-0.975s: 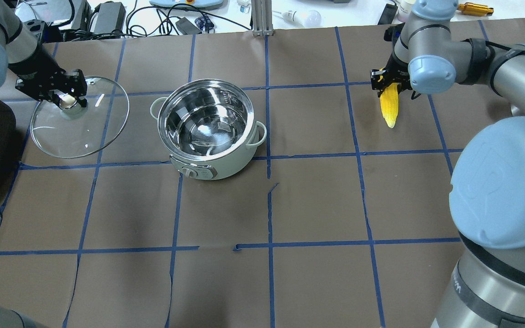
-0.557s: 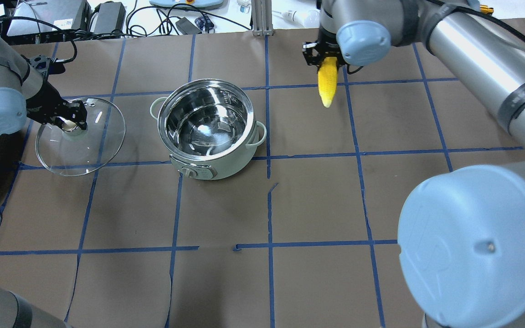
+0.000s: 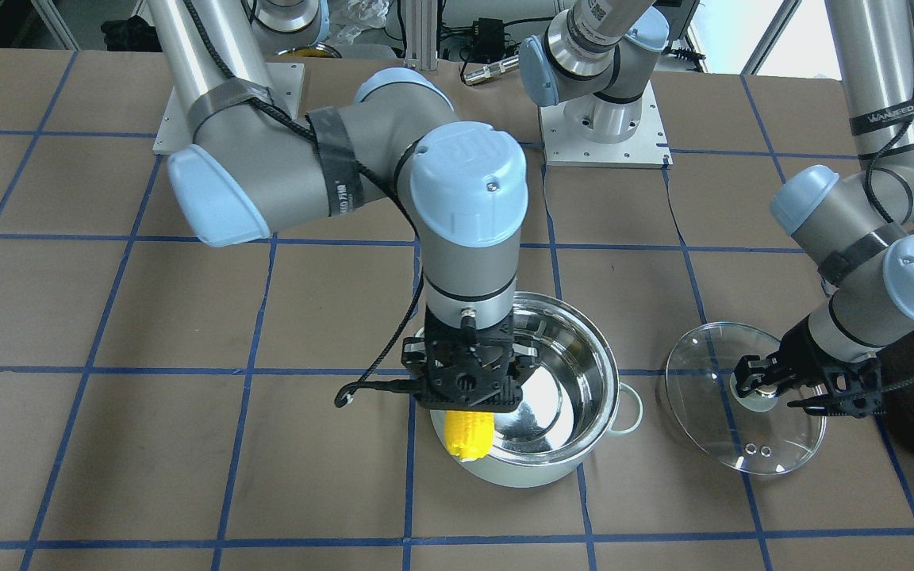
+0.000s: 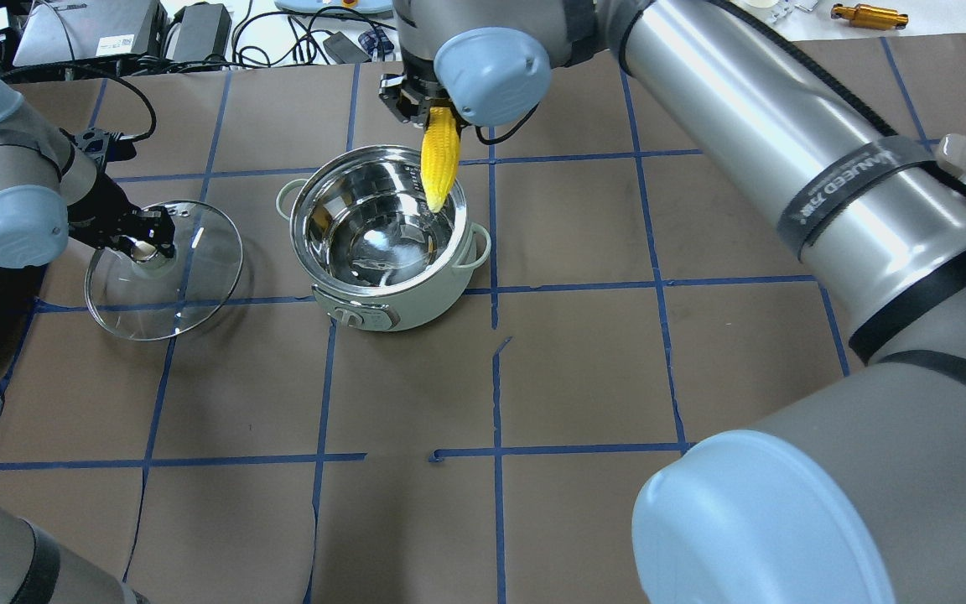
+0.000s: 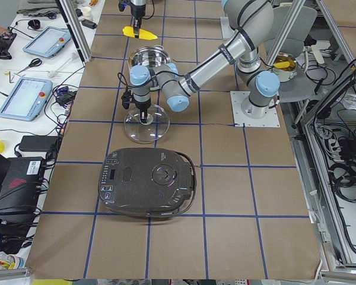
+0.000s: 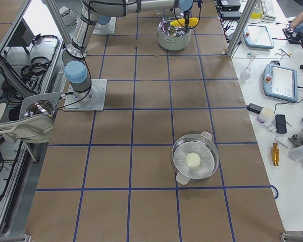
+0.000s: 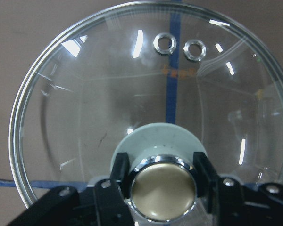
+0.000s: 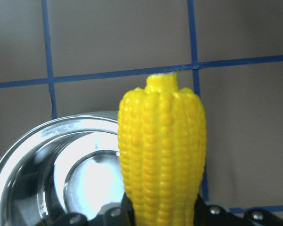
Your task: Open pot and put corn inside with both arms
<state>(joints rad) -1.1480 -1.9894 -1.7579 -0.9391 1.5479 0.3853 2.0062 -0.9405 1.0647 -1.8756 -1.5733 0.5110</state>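
The pale mint-white pot [image 4: 416,294] stands open on the table, its steel inside bare [image 3: 576,381]. My right gripper [image 4: 433,117] is shut on the yellow corn [image 4: 439,168] and holds it level over the pot's far rim. The corn also shows in the front view [image 3: 469,432] and the right wrist view [image 8: 162,150]. My left gripper [image 4: 146,247] is shut on the beige knob [image 7: 163,190] of the glass lid [image 4: 189,285]. It holds the lid left of the pot, low at the table.
A black glossy appliance [image 5: 148,181] lies at the table's left end, close to the lid. A second steel pot [image 6: 194,159] stands far to the right. Cables and devices [image 4: 198,33] line the far edge.
My right arm has carried the corn left, from the far right of the table to above the pot's far rim. The left gripper and lid have shifted slightly nearer and right.
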